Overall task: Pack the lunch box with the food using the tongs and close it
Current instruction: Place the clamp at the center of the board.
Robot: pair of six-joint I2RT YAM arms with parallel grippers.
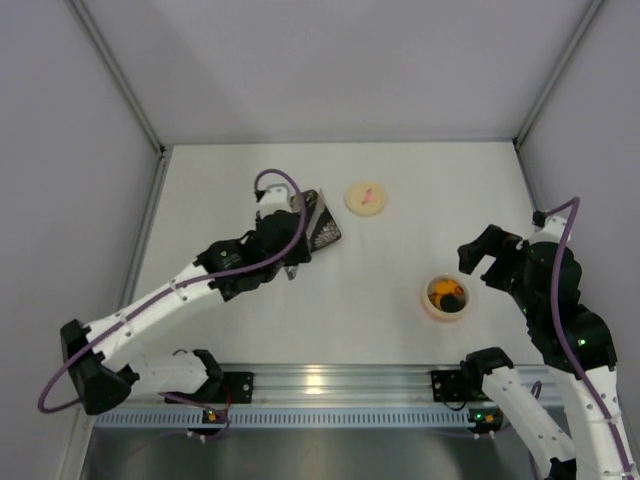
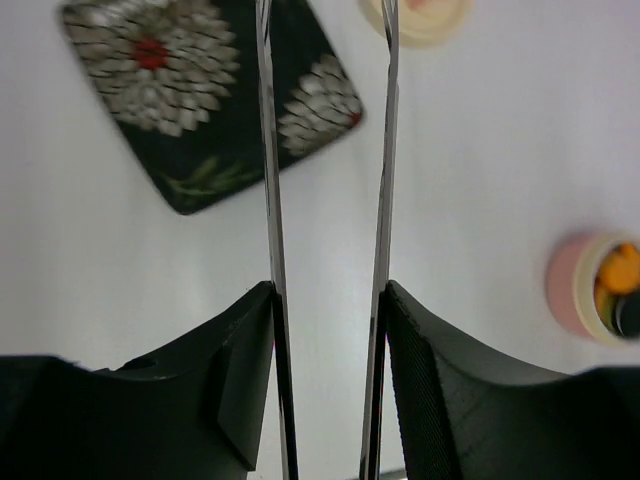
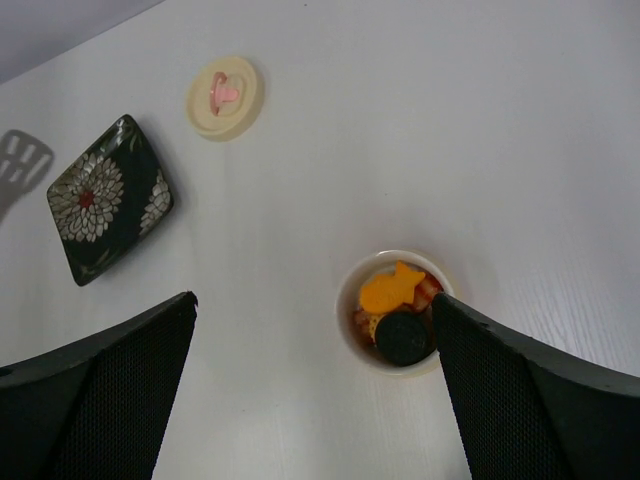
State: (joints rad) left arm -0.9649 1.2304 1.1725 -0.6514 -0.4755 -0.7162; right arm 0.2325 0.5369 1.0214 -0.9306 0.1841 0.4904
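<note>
My left gripper (image 2: pixel 330 290) holds the tongs (image 2: pixel 268 150); each finger presses one thin silvery arm, and the arms stand apart. They run up out of the left wrist view, so their tips are hidden. The round lunch box (image 1: pixel 446 297) stands at the right with its top off. It holds the food (image 3: pixel 396 290): an orange fish-shaped piece, a dark round cookie and reddish bits. Its cream lid (image 1: pixel 366 197) with a pink mark lies flat farther back. My right gripper (image 3: pixel 315 300) hangs open beside the lunch box (image 3: pixel 395 310), nothing between its fingers.
A dark square plate (image 1: pixel 322 226) with white flower patterns lies by the left gripper (image 1: pixel 285 240), with no food on it in the left wrist view. Grey walls close the table at the back and both sides. The right gripper (image 1: pixel 478 255) sits just right of the lunch box.
</note>
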